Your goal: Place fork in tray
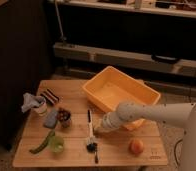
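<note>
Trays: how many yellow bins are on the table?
1. The yellow tray sits at the back right of the table. The gripper hangs just off its near-left side, beside the brush. None seems hidden.

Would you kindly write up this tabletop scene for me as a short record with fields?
pincer: low over the wooden table, right beside the brush's white neck
tray: yellow-orange, at the table's back right; no fork seen in it
fork: cannot be made out for certain
brush: lies front centre, handle pointing back, bristle head toward the front
fruit: round, orange, front right, apart from the pincer
task state: not yet done
</note>
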Tool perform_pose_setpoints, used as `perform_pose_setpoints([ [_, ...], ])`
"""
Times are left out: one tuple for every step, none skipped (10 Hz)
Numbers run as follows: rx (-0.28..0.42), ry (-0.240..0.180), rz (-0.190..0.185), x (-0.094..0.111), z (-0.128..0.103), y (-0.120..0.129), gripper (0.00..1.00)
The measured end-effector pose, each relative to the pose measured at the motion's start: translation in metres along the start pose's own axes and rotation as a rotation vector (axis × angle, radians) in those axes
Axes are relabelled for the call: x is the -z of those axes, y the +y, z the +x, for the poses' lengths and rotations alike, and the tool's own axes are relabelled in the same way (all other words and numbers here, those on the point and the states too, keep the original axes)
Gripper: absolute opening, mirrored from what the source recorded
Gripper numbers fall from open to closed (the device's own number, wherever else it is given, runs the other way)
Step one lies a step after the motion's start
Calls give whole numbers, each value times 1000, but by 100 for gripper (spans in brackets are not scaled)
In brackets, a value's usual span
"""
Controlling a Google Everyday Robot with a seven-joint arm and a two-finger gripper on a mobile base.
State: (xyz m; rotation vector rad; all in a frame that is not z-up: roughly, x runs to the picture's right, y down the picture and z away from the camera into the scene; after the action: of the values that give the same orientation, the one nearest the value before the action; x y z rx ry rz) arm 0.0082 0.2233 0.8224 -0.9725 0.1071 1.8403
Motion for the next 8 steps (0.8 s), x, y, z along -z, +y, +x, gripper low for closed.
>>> perform_pose_setpoints([
  [4, 0, -1, 4, 0, 5, 8],
  [5, 1, 0, 11, 1, 9, 8],
  [4, 0, -1, 22, 0, 17, 8],
  [4, 0, 1, 31, 1, 24, 8],
  [9, -7, 3, 37, -2, 29, 8],
  [16, -10, 7, 39, -7, 30, 8],
  [25, -15, 10, 36, -15, 29, 8],
  [28, -21, 11, 37, -21, 27, 8],
])
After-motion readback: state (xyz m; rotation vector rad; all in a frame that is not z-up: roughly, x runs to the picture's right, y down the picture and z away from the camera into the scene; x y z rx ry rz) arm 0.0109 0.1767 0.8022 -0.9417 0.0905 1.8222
